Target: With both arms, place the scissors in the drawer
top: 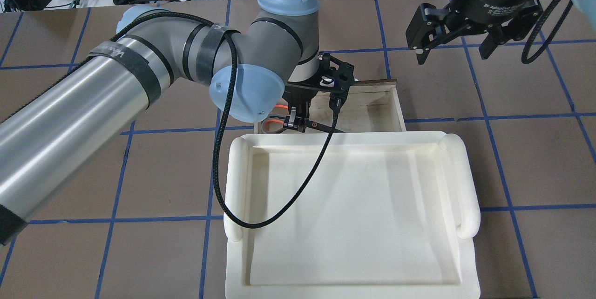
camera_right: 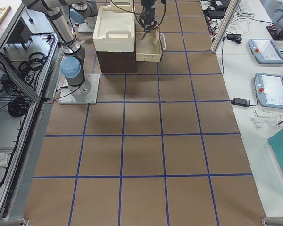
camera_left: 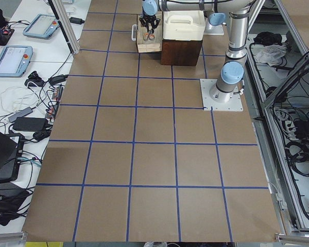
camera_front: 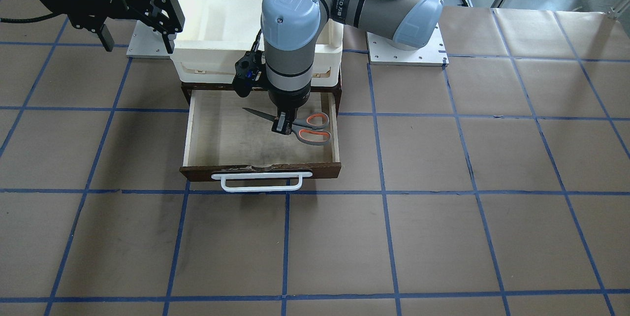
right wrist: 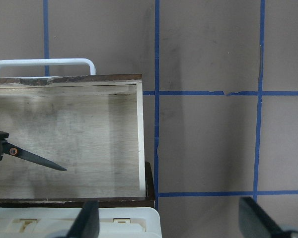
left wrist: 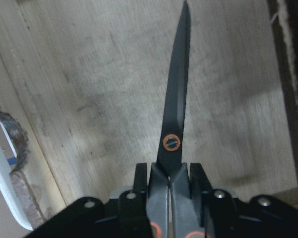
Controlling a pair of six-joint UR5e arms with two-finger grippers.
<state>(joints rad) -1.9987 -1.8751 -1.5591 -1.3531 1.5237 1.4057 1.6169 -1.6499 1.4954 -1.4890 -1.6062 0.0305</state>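
The dark brown drawer (camera_front: 197,134) stands pulled open, its white handle (camera_front: 261,181) toward the front and pale wood inside. My left gripper (camera_front: 283,126) reaches down into it and is opening to let go of the scissors (camera_front: 315,129) near the pivot, with the handles toward the drawer's side and the blades level. In the left wrist view the fingers (left wrist: 139,181) are letting go of the scissors (left wrist: 176,99) just over the drawer floor (left wrist: 89,89). My right gripper (top: 458,47) is open and empty, raised beside the drawer (top: 382,103). Its camera shows the blade tip (right wrist: 37,159).
A cream-white plastic bin (top: 349,210) sits on the cabinet above the drawer, right behind my left gripper (top: 295,124). The left arm's black cable (top: 223,187) hangs over the bin's edge. The brown table with its blue grid (camera_front: 443,207) lies all around.
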